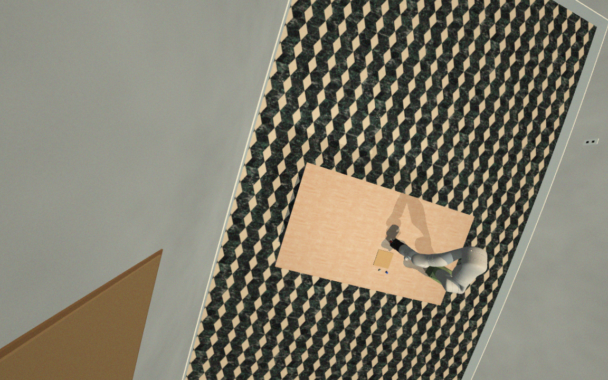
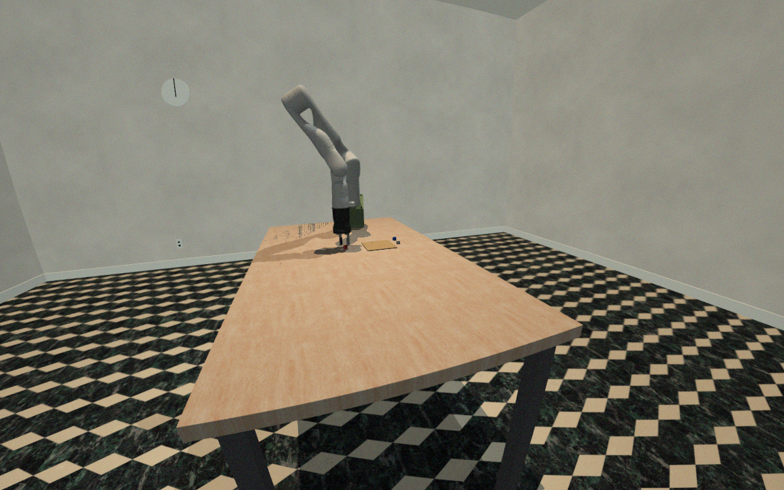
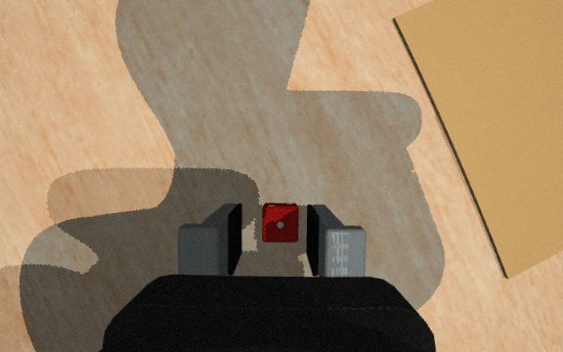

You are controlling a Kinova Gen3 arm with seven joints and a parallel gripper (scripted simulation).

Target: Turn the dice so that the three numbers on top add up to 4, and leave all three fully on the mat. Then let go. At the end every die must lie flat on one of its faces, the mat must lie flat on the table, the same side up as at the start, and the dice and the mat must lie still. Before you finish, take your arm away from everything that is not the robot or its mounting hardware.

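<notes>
A red die point(image 3: 280, 225) point(image 2: 345, 247) lies flat on the table left of the mat in the wrist view, one pip on top. My gripper point(image 3: 274, 229) point(image 2: 344, 239) is open, pointing down, with a finger on each side of the red die and gaps on both sides. The tan square mat point(image 1: 383, 258) point(image 2: 378, 245) point(image 3: 516, 122) lies flat. A blue die point(image 1: 386, 272) point(image 2: 394, 238) and a greyish die point(image 1: 379, 269) point(image 2: 397, 242) are on the table just past the mat's far side from the gripper. Their top numbers are too small to read.
The wooden table point(image 1: 334, 221) point(image 2: 382, 316) carries everything. The arm's green base point(image 1: 438, 273) point(image 2: 356, 216) stands at the table's end. In the top view, the blue and greyish dice are between the mat and the lower table edge. The arm's shadow covers the area around the red die.
</notes>
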